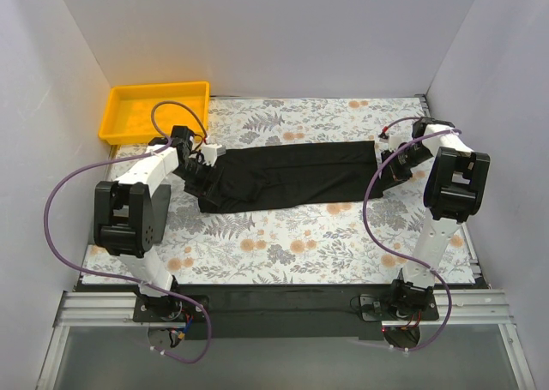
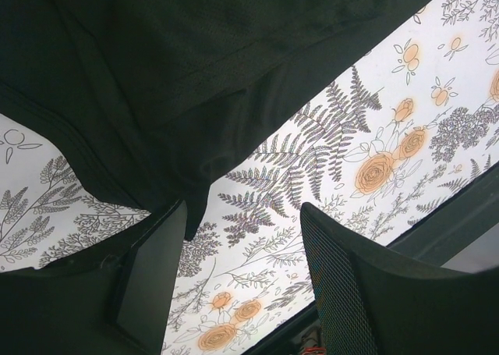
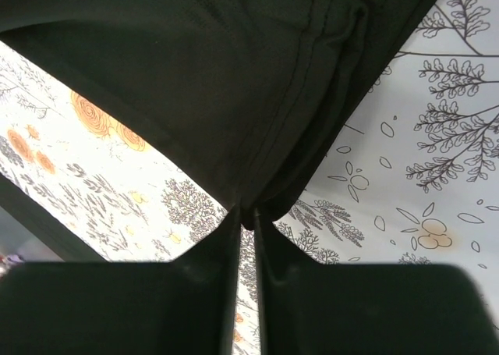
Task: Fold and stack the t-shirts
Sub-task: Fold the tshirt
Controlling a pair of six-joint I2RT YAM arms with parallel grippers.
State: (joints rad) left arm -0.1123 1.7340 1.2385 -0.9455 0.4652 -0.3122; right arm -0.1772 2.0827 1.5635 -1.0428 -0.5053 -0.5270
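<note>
A table covered with a floral-print cloth (image 1: 283, 244) is seen from above, with one black t-shirt (image 1: 292, 174) laid across its far half as a long, narrow band running left to right. The shirt is flanked by two robot arms, one at each short end. A single yellow tray (image 1: 163, 87) is set at the far left corner, just beyond the shirt's left end.

The left gripper (image 1: 200, 169) is placed at the shirt's left end. In the left wrist view its fingers (image 2: 152, 285) are held wide apart, and the printed cloth is seen between them. The hem of the shirt (image 2: 179, 74) lies just ahead of the fingertips, and nothing is gripped.

The right gripper (image 1: 388, 164) is placed at the shirt's right end. In the right wrist view the jaws of this gripper (image 3: 245, 214) are drawn to a narrow slit, and a seamed corner of the shirt (image 3: 234, 82) is pinched at their tips.
</note>
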